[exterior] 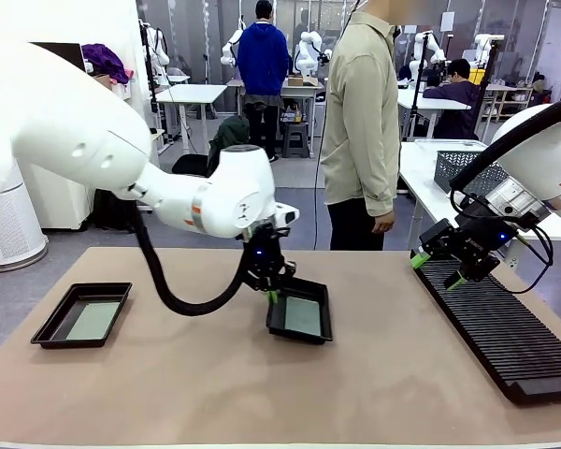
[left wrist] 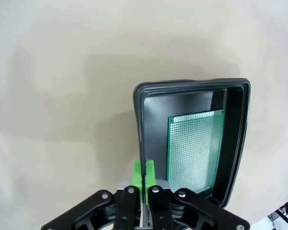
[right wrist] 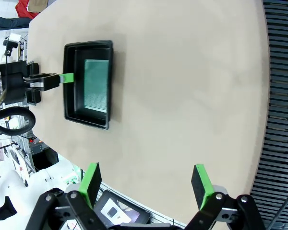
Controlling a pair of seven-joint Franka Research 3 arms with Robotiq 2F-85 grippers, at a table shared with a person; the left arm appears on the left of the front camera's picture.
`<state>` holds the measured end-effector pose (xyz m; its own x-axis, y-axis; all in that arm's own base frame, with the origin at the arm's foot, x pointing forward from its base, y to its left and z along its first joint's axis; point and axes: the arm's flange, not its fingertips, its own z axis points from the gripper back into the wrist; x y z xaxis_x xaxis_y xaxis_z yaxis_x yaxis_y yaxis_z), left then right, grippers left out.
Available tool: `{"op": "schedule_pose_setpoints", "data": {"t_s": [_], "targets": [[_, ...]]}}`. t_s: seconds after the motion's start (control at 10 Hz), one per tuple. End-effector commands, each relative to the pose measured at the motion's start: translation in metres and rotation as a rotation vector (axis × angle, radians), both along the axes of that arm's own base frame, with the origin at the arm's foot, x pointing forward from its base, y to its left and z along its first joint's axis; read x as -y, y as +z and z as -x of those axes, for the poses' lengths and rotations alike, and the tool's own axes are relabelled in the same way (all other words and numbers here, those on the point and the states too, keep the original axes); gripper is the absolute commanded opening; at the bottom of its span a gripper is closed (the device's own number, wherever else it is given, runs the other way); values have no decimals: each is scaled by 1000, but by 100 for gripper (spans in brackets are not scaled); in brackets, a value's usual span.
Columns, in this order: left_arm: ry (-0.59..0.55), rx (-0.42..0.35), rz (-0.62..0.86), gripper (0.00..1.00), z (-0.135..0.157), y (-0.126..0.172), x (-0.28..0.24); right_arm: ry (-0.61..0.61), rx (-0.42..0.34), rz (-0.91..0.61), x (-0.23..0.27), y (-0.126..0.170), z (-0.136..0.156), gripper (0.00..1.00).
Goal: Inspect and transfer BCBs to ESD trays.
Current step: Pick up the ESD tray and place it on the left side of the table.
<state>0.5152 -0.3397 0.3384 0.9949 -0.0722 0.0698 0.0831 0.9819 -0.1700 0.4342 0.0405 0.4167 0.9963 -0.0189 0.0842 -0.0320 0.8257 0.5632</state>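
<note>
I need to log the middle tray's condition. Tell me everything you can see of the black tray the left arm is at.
The middle tray is a shallow black rectangle of matte plastic with a raised, flared rim and rounded corners. It sits near the centre of the tan table, its near-left edge looking slightly lifted. A green perforated circuit board lies flat on its floor, smaller than the floor. The left pincer is shut on its rim, green pads pressed together over the wall. Nothing else touches it.

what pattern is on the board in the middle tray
A fine grid of tiny holes on the thin green rectangular circuit board; left wrist view.
</note>
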Motion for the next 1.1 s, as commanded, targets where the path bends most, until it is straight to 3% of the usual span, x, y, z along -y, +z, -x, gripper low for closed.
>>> {"op": "schedule_pose_setpoints", "data": {"t_s": [0.0,1.0], "targets": [[-5,-1,58,3,15,3,-46,-20,-6,5,-2,0,-1,100],[23,-13,126,3,17,2,-234,-20,-6,5,-2,0,-1,100]]}}
